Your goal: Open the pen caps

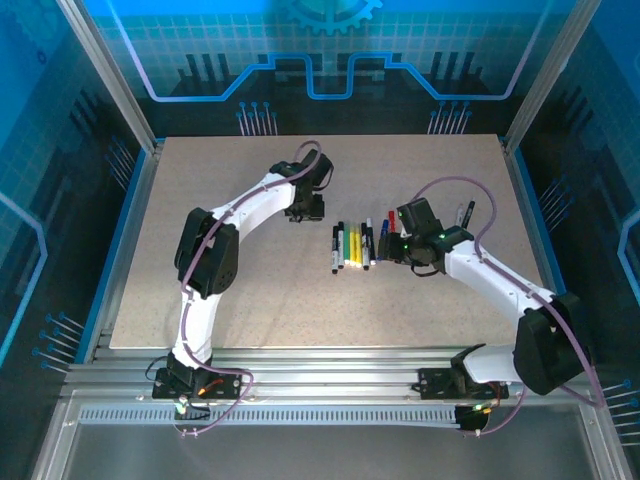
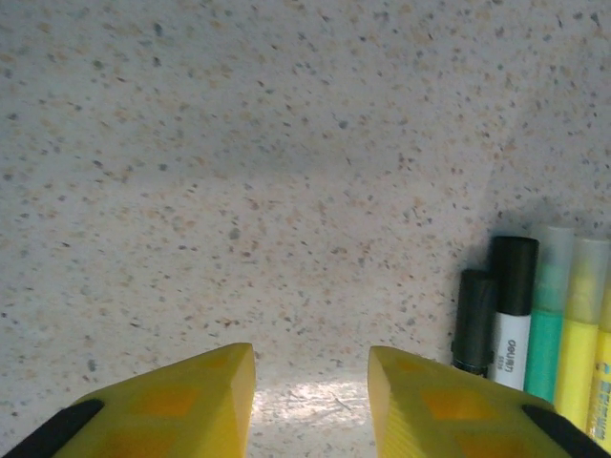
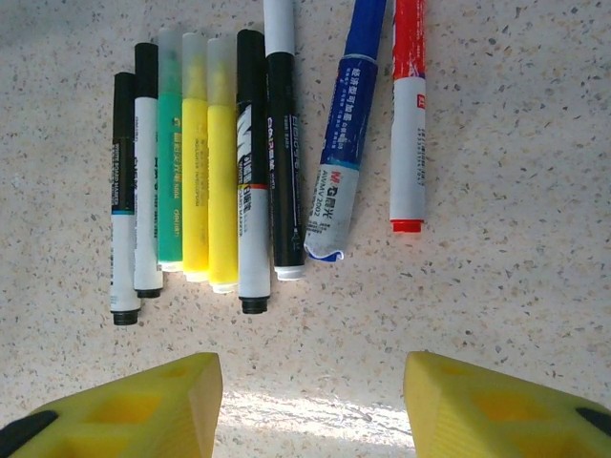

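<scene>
Inside a blue-lit, aluminium-framed enclosure (image 1: 130, 100), a speckled beige table (image 1: 250, 300) carries the pens (image 3: 221, 162) laid side by side in a row near its middle, with the pen caps (image 3: 250, 67) on. The left gripper (image 2: 310, 367) hovers just left of that row, fingers parted and empty. The right gripper (image 3: 310, 377) hangs just right of it, also spread with nothing between.

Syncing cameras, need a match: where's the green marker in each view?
Top external: green marker is mid-table, third from left in the row.
Left wrist: green marker is near the right edge, cap end up.
Right wrist: green marker is upper left, third from left.
Landmark: the yellow marker lies directly to its right in all three.
</scene>
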